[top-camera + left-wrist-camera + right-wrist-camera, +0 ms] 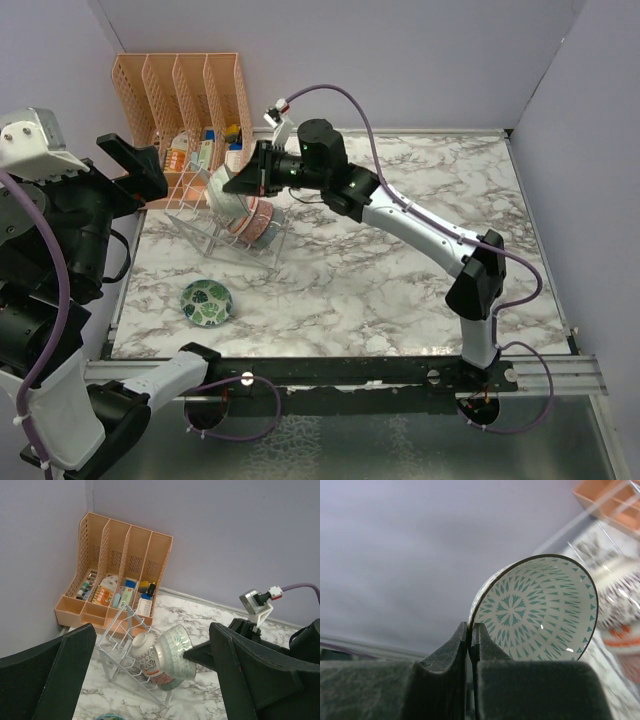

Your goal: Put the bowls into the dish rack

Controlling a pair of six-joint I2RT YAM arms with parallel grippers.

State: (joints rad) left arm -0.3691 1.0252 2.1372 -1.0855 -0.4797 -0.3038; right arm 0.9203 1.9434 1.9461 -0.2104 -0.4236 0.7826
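Pale triangle-patterned bowl (540, 610), pinched at its thin rim by my right end effector (470, 630), stands on edge at the clear wire-barred dish rack (117, 652), beside the slotted orange-red bowl (145, 657). Round teal-green bowl (206, 302) lies on the marbled worktop (400, 270); my left end effector (152, 630) gapes wide.

Marble table (400, 270) carries orange organizer (185, 90), clear dish rack (207, 236), teal-green bowl (206, 302) front-left.

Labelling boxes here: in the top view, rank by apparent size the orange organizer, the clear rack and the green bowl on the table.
1. orange organizer, largest
2. clear dish rack, somewhat smaller
3. green bowl, clearly smallest
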